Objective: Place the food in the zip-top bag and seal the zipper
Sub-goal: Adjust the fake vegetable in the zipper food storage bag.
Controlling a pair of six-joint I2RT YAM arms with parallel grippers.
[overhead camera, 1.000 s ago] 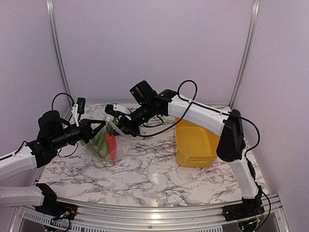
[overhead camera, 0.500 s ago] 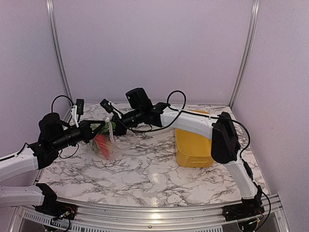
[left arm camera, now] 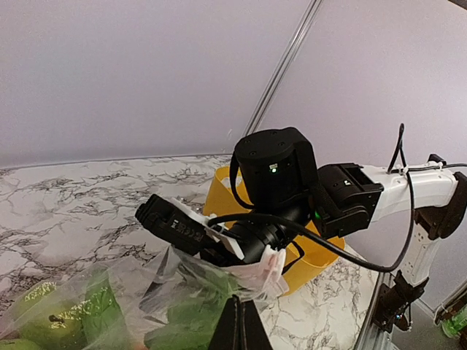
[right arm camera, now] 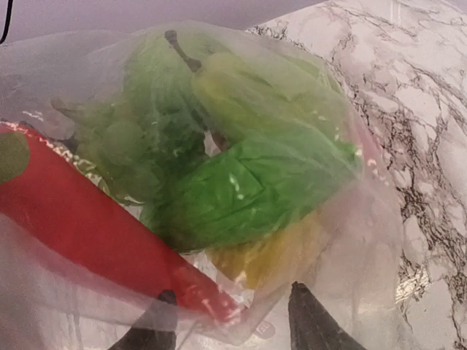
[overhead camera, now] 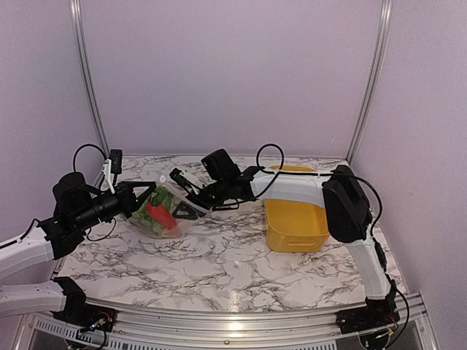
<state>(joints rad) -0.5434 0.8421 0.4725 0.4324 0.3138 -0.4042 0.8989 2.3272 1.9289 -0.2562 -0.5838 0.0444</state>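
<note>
Left tool (overhead camera: 151,192) pinching bag (overhead camera: 166,217), marble table (overhead camera: 219,266), lilac walls (overhead camera: 233,73)

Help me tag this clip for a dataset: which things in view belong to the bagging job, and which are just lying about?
Job in hand: zip-top bag; food inside it, red, green and yellow pieces; left hand, shut on the bag; right hand, open at the bag.
Lying about: yellow basket; marble table.
</note>
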